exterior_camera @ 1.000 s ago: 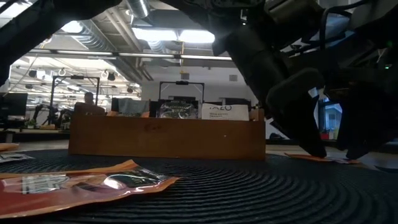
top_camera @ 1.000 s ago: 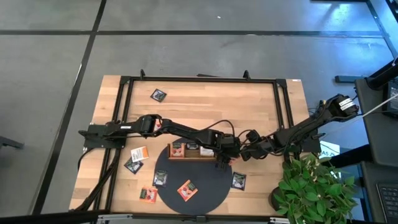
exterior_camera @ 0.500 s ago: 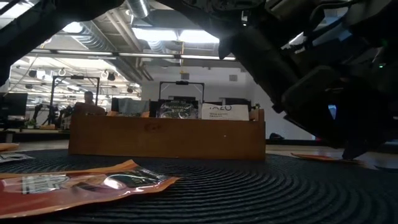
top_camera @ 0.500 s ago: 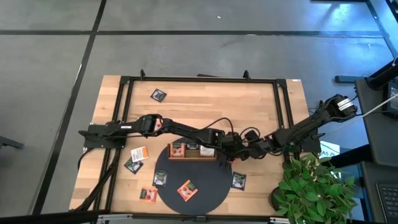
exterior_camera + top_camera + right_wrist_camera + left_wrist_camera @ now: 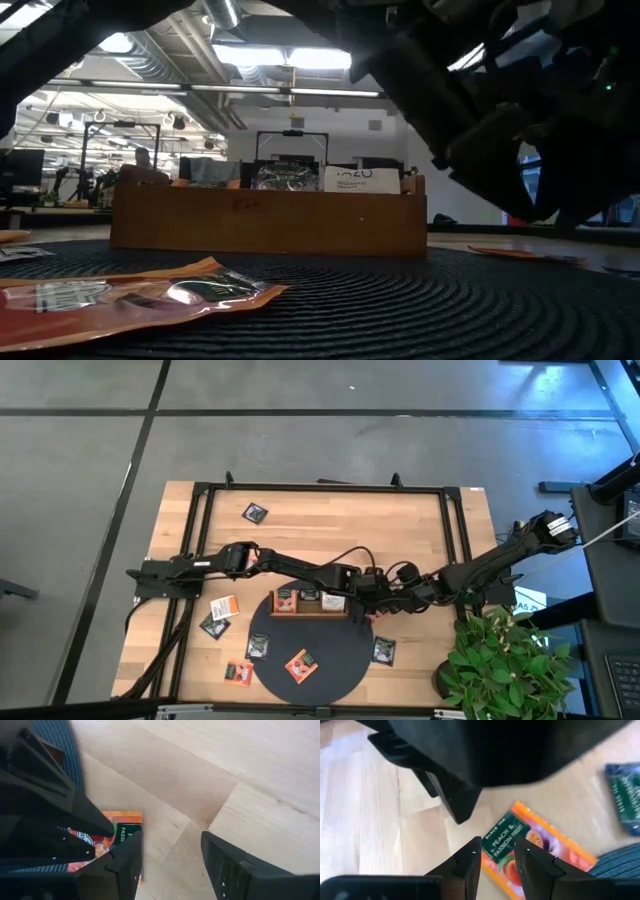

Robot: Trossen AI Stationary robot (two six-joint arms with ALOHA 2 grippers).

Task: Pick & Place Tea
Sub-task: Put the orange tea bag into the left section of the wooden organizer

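Low view, nearest me: an orange-red tea sachet (image 5: 130,297) lies flat on the round dark grey mat (image 5: 420,310); behind it stands the wooden tray (image 5: 268,218) with sachets upright inside, then the lit room with a person far back. From above I see both arms meeting just right of the tray at the mat's edge. My left gripper (image 5: 498,852) hangs over a peach and passion fruit sachet (image 5: 520,845) lying flat on the wooden table (image 5: 380,820), partly on the mat edge; its fingers (image 5: 470,865) stand a little apart with the sachet beneath the gap, nothing gripped that I can see. My right gripper (image 5: 172,852) is close by over the same sachet (image 5: 125,827), jaws wide apart and empty. Other sachets lie scattered: a dark one (image 5: 255,513) at the far table side, several near the front (image 5: 237,673).
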